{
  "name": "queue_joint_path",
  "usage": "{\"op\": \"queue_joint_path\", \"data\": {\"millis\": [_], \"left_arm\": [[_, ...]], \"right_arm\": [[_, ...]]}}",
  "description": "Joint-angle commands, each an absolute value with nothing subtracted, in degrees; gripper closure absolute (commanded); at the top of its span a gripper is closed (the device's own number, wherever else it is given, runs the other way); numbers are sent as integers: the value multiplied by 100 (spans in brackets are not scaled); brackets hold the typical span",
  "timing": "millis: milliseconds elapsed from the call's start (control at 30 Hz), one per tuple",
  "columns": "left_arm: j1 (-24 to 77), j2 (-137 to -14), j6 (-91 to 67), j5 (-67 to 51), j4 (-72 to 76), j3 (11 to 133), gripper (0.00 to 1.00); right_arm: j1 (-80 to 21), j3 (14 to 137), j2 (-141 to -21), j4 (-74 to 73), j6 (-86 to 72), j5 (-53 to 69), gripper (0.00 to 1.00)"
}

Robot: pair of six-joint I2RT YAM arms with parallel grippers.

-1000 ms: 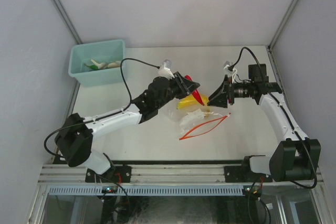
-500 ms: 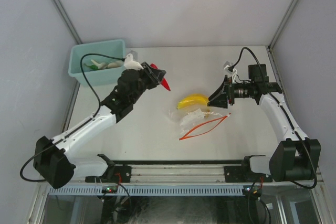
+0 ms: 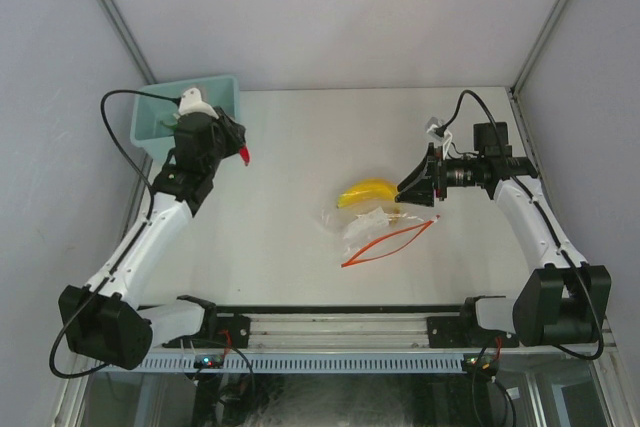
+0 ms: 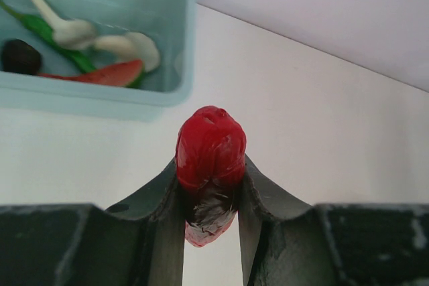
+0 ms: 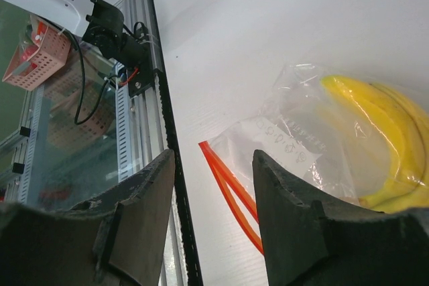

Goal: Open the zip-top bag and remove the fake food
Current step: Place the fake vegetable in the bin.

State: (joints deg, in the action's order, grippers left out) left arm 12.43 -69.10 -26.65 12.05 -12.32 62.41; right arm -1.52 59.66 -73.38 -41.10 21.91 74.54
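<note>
My left gripper [image 3: 236, 150] is closed on the red piece [image 3: 245, 155]. In the left wrist view the two fingers press on it from both sides, and its rounded end stands out beyond their tips. I hold it above the table [image 3: 290, 247], just beside the near right corner of the teal bin [image 3: 148, 125], not over the bin itself. Inside the bin I see a green piece [image 4: 39, 28], a whitish piece [image 4: 70, 30], a red slice with a green edge [image 4: 100, 74] and a small dark thing [image 4: 20, 57] that I cannot name.

My right gripper [image 3: 408, 190] is open. Its fingers stand apart with nothing between them, and it hangs near the right end of the banana [image 3: 367, 192].

The zip-top bag [image 3: 368, 227] lies flat in the middle of the table, well apart from the bin. Its zip strip [image 3: 392, 241] is on the near side, and the two red-orange lines are spread apart from each other. The banana lies at the far end of the bag. In the right wrist view the clear plastic covers a part of it. The white label patch [image 5: 281, 140] is between the banana and the zip strip.
</note>
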Motion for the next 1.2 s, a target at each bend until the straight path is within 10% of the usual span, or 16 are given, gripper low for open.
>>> {"op": "queue_joint_path", "data": {"millis": [0,1167], "left_arm": [[751,-7196,-1840,1366,-1610,7104,100],[-104,-10031,-459,1859,699,8859,100]], "right_arm": [[-120,6030,-7286,-4111,2329,7508,51],[0,5915,-7360,-3996,2304,7445,50]]}}
